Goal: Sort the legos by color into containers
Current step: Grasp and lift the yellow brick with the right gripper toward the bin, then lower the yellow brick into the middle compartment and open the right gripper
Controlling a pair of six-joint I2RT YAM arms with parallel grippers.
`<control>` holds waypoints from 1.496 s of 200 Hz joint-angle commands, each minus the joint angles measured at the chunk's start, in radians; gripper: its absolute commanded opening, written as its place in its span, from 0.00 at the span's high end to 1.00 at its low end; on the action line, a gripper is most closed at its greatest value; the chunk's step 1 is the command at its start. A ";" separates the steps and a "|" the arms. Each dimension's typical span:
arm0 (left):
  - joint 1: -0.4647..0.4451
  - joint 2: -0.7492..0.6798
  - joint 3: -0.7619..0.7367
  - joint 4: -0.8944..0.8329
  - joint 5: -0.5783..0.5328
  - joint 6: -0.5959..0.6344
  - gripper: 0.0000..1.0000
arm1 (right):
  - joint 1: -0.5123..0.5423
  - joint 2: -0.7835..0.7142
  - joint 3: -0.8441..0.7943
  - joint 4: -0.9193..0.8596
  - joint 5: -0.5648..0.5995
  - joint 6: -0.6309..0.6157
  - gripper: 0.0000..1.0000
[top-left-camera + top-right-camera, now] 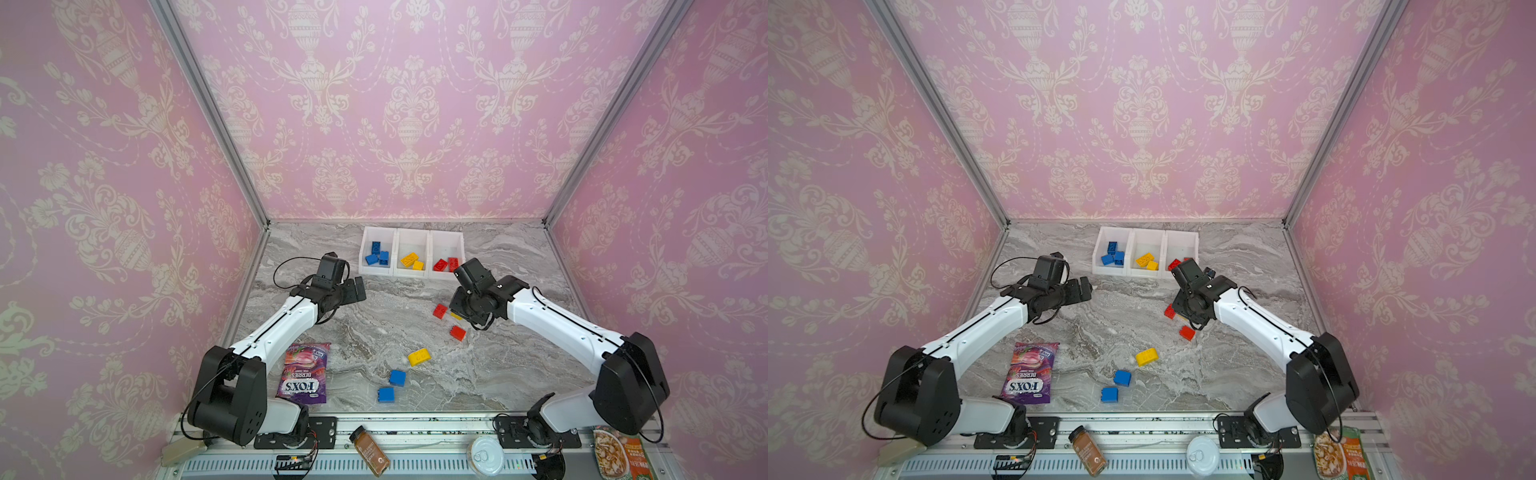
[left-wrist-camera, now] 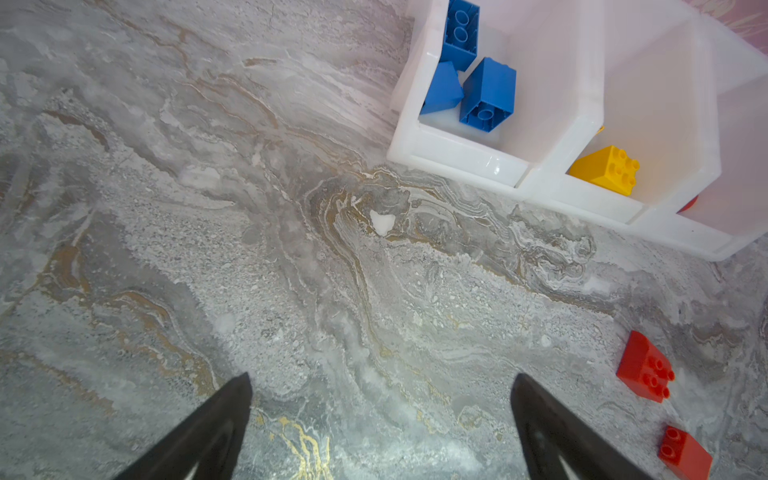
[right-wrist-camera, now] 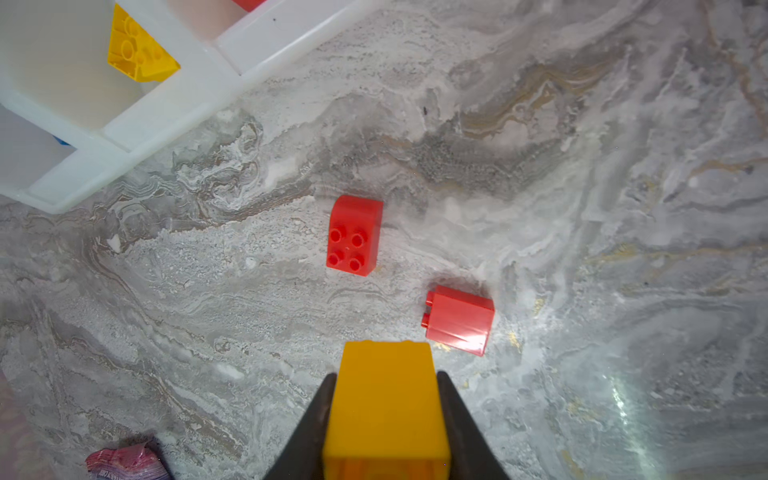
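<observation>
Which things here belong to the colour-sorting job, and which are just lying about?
Job: bins; sorted bricks; loose red bricks; loose yellow brick; loose blue bricks; held yellow brick in the right gripper.
Lying about: sweets bag; spice jar; round tub; food packet.

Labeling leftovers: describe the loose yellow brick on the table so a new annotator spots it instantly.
Start at the white bins at the back and come forward past two red bricks. The yellow brick lies just behind two blue bricks: the only yellow one neither binned nor in the right gripper.
</observation>
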 commanded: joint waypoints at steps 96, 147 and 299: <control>0.000 -0.046 -0.084 0.054 0.046 -0.037 0.01 | -0.053 0.544 0.682 0.091 -0.076 -0.309 0.71; -0.003 -0.041 -0.088 0.055 0.048 -0.042 0.01 | -0.072 0.689 0.835 0.126 -0.088 -0.323 0.70; -0.014 -0.032 -0.066 0.039 0.041 -0.043 0.01 | -0.097 0.784 0.956 0.129 -0.099 -0.358 0.33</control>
